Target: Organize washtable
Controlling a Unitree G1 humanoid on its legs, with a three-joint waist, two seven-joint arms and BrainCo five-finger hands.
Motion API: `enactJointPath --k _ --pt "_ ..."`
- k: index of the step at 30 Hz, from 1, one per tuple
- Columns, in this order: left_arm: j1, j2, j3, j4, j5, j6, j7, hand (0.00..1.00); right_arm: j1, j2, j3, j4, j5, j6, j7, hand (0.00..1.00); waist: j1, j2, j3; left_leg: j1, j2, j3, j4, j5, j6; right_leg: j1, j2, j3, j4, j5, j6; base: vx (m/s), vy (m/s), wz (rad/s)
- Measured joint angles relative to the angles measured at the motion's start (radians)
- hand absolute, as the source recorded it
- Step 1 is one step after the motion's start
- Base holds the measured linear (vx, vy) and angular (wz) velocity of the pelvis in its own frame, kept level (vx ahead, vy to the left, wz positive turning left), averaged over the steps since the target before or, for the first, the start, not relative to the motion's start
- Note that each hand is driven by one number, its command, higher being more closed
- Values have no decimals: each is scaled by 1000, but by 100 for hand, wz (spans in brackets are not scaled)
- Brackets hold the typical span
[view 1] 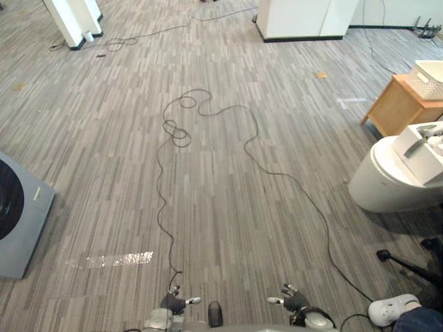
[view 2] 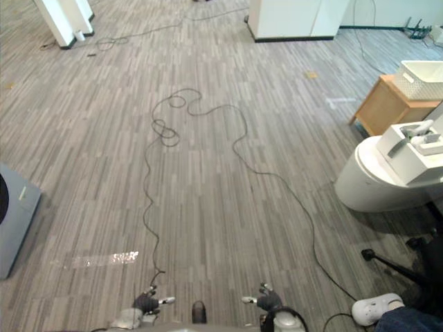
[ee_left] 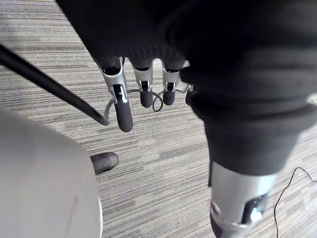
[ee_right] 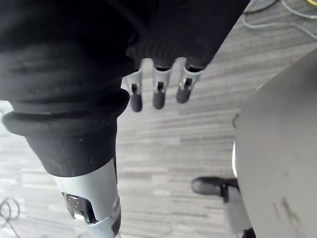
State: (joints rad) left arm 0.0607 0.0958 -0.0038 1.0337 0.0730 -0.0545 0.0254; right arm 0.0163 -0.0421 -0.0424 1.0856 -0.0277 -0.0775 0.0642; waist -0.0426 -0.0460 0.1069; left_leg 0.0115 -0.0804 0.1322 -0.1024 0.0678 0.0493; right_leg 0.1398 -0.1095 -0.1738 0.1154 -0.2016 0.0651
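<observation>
Hanging the left hand [view 1: 172,302] and right hand [view 1: 296,301] low over the floor [view 1: 208,173], fingers [ee_left: 123,106] loose and straight, holding nothing, being too far to reach anything. Standing well apart from the white wash table [view 1: 387,185] off to the right, likely needing to walk there first.

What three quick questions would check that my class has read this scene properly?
1. True or false: the left hand and the right hand both hang open, holding nothing.
2. Multiple choice: the white basket sits on A) the wooden side table, B) a chair, C) a shelf.
3. Fill in: the grey machine stands on the robot's ____ side.

Key: 1 true; 2 A; 3 left.
</observation>
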Motion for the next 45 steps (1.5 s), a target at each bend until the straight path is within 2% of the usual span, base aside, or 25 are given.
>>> enactJointPath --k 5,7,9,10,12,13,17,20,22,23,24,25,26,27,29,31,34,36,39,40,41,42,43,44,45 --pt "-3 7 17 -5 0 -6 -1 0 -30 3 -1 30 0 16 4 0 2 -17 17 -45 -5 34 21 -14 10 -56 -11 43 16 7 10 -27 7 -25" --pt "-9 4 18 -11 -1 -9 -2 0 -32 1 -1 21 -1 16 5 0 5 -10 32 -72 13 33 82 -64 20 -103 -12 43 123 5 13 -43 34 -4" --pt "-15 0 17 -12 -1 -8 -1 0 -22 -6 0 -26 -3 15 5 0 8 -1 52 -57 22 31 148 -117 36 -207 -29 53 430 14 25 -12 66 10" --pt "-15 3 16 -12 -1 -8 -1 0 -16 -9 0 -36 -4 15 6 0 7 8 58 -43 20 27 157 -127 41 -242 -36 63 507 13 25 64 75 14" --pt "-17 5 16 -12 -1 -6 -1 0 -7 -8 3 -56 -4 11 7 0 6 -2 57 -22 17 11 178 -152 43 -305 -34 90 623 -41 14 166 82 20" --pt "-18 5 21 -12 -1 -6 -1 0 -9 -8 7 -56 -4 9 7 0 11 -3 57 -10 17 4 179 -161 37 -338 -33 74 604 -81 20 211 95 16" --pt "-21 -3 53 -8 -2 1 0 0 -22 -19 8 -54 0 5 9 0 11 13 65 -12 40 -23 200 -196 23 -435 0 40 446 -81 20 224 14 12" --pt "-17 -1 53 -3 -3 1 0 0 -27 -19 8 -58 0 -2 19 0 3 18 66 15 63 -91 205 -228 -22 -471 37 52 297 -13 17 283 -89 60" --pt "-17 -5 55 -3 -2 1 0 0 -26 -19 8 -59 0 -3 25 0 2 17 65 33 63 -147 221 -254 -60 -474 26 43 300 11 -4 464 -223 105" --pt "-13 -6 62 -7 -3 0 0 0 -25 -21 10 -59 -2 -2 25 0 3 13 63 31 68 -174 262 -287 -95 -466 22 35 298 30 -32 461 -275 123" --pt "-9 -6 95 -17 -4 0 0 0 -14 -13 10 -66 -2 -2 24 0 4 -11 54 -10 64 -169 385 -329 -119 -439 13 28 260 96 -64 450 -289 118" --pt "-15 -19 107 -21 -3 2 2 0 -15 -15 10 -87 -2 -1 25 0 5 12 63 -51 88 -156 491 -356 -129 -430 26 -2 281 74 -71 417 -300 92" --pt "-9 -42 133 -60 -8 1 1 0 -10 -30 13 -112 -1 0 19 0 10 55 67 -155 149 -107 722 -355 -128 -398 58 -26 281 54 -92 434 -301 30" --pt "8 -58 139 -92 -23 0 3 0 -8 -34 26 -136 2 1 13 0 27 75 70 -210 214 -38 892 -332 -127 -366 85 -25 284 24 -127 437 -288 -1" --pt "-1 -65 138 -97 -23 1 3 0 -8 -28 55 -142 18 9 2 0 44 75 77 -229 272 16 991 -340 -128 -300 107 -8 276 1 -161 447 -270 -30" --pt "0 -61 126 -125 -23 -1 3 0 10 -12 55 -171 22 10 1 0 52 52 88 -237 276 40 1009 -340 -128 -230 107 11 243 -24 -165 433 -265 -18" --pt "-7 -76 128 -134 -23 -3 4 0 11 -12 50 -191 22 10 0 0 55 72 83 -327 269 82 927 -341 -127 -157 121 17 156 -50 -161 291 -81 -2" --pt "-11 -77 134 -135 -23 -18 4 0 12 -6 52 -189 22 15 0 0 63 69 85 -391 225 117 766 -335 -125 -93 122 15 78 -50 -160 291 5 9" --pt "-12 -84 134 -139 -26 -30 5 0 -14 -16 52 -168 22 11 0 0 95 71 80 -436 166 116 475 -238 -113 -22 130 46 0 -66 -121 410 78 -44" --pt "-8 -83 138 -140 -37 -32 7 0 -7 -9 55 -145 20 13 1 0 121 48 61 -427 146 117 465 -149 -33 14 113 82 -8 -96 -82 525 152 -79" --pt "1 -85 139 -137 -35 -31 9 0 1 -4 61 -133 17 12 1 0 121 41 29 -420 137 117 476 -118 16 15 97 103 30 -113 -58 580 165 -72" --pt "0 -78 141 -132 -34 -31 10 0 0 -4 61 -128 17 12 1 0 118 28 23 -414 129 122 497 -137 33 -2 83 114 89 -123 -41 644 176 -36" --pt "-2 -64 139 -121 -34 -29 11 0 10 6 51 -127 14 11 2 0 107 6 21 -376 118 133 508 -182 39 -60 63 120 278 -128 -15 629 179 -7" --pt "-4 -45 126 -115 -34 -28 11 0 32 17 49 -125 7 13 4 0 102 -22 20 -321 96 129 504 -224 48 -144 34 119 525 -80 57 741 200 14" --pt "-9 -38 123 -109 -34 -23 11 0 48 18 49 -125 3 14 7 0 94 -35 23 -272 84 122 504 -259 53 -211 16 123 711 -23 81 622 150 24"
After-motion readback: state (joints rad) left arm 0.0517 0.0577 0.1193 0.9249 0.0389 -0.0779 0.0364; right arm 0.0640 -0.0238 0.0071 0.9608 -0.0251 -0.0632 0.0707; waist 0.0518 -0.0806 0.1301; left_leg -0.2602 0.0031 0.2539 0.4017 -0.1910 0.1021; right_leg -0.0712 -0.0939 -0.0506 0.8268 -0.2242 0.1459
